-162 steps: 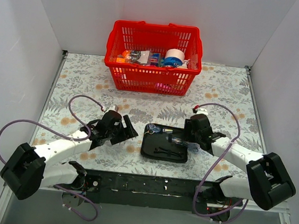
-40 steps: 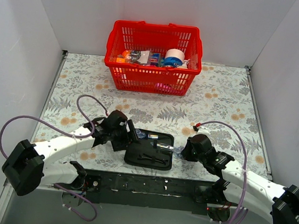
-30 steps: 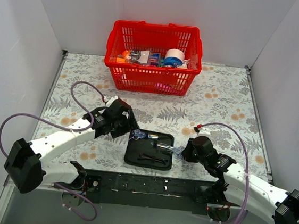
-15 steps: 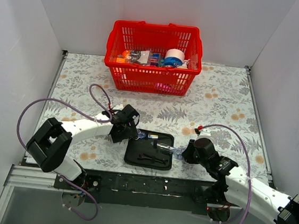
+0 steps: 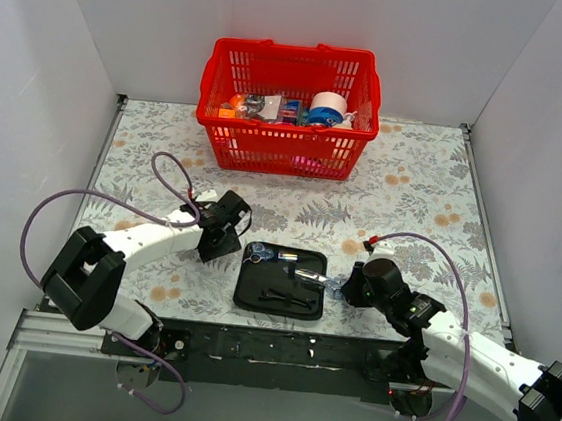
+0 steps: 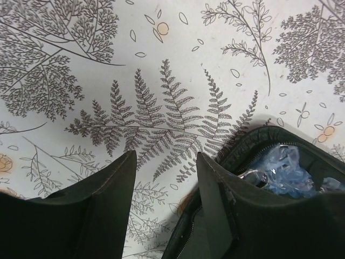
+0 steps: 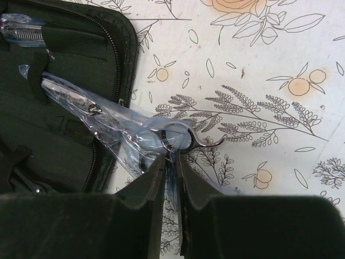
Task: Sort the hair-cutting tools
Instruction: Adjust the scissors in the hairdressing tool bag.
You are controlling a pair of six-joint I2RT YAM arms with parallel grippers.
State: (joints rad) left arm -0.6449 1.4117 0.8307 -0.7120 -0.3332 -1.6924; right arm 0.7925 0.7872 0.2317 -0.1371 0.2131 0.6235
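Since half a second before, my left arm had drawn back from the black pouch (image 5: 248, 298); the left gripper (image 6: 164, 161) hung just beside the pouch's left edge, over the fern-print table (image 5: 414, 184), claw released, nothing between its fingers; the blue-looped scissors (image 5: 258, 254) lay on the pouch's far left corner; the right gripper (image 7: 171, 162) was clenched on the wrapped scissors (image 7: 95, 109), pinching their finger-loop end at the pouch's right edge.

red basket (image 5: 283, 152), black pouch (image 5: 252, 294), silver scissors (image 7: 94, 109) w/ blue loops, fern-print table (image 5: 414, 184)
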